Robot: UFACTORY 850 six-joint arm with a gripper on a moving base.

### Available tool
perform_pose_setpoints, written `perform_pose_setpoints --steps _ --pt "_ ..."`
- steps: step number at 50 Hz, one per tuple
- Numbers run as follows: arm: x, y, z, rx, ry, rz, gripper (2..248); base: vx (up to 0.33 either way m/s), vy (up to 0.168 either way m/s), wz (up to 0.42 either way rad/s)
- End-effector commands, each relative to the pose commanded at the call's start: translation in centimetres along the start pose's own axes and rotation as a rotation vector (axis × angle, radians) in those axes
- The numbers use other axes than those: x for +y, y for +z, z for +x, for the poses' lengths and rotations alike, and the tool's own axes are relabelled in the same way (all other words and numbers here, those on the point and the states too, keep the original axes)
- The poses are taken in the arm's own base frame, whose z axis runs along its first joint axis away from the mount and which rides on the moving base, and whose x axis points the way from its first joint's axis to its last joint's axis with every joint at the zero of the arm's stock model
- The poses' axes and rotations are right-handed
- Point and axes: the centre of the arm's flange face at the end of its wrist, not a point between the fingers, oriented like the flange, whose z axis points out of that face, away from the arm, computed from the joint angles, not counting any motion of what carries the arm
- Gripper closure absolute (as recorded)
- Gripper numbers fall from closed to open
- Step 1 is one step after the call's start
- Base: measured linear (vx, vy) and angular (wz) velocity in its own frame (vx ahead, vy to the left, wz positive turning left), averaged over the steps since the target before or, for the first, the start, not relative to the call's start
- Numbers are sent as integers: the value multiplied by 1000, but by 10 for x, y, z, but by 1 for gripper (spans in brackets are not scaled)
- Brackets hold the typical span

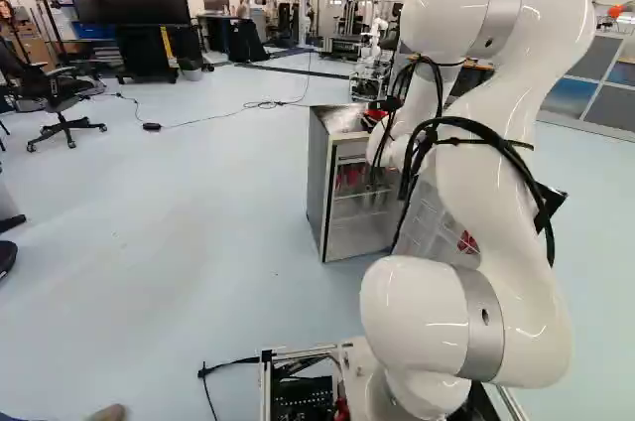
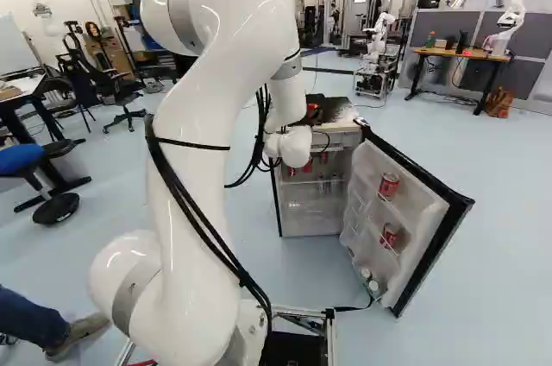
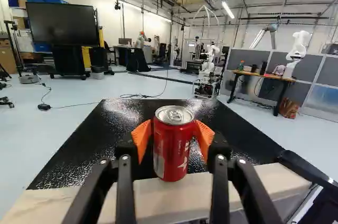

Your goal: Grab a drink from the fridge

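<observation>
The grab looks done: the tool (image 3: 173, 138) grips a red can (image 3: 172, 147) upright between its pads (image 3: 141, 138), outside the fridge (image 1: 319, 183), at its top front edge. Whether it touches the fridge, I cannot tell. Carrying it clear probably remains; the fridge's door (image 2: 405, 215) stands open. The can is a smooth metal cylinder with a silvery lid; the pads are orange, ribbed wedges. The fridge's top is black, glossy and pebbled, its front edge pale and duller.

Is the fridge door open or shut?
Open: in the right base view the fridge door stands angled away from the cabinet, red cans exposed along its inside.
</observation>
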Motion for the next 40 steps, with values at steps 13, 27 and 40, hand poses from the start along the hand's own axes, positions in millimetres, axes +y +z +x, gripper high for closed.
perform_pose_setpoints --steps 13,27,40 --pt "0 0 0 0 0 0 39 0 0 0" --pt "-1 -7 2 -5 1 -1 3 0 0 0" --pt "-4 -32 17 -5 1 -6 3 0 0 0"
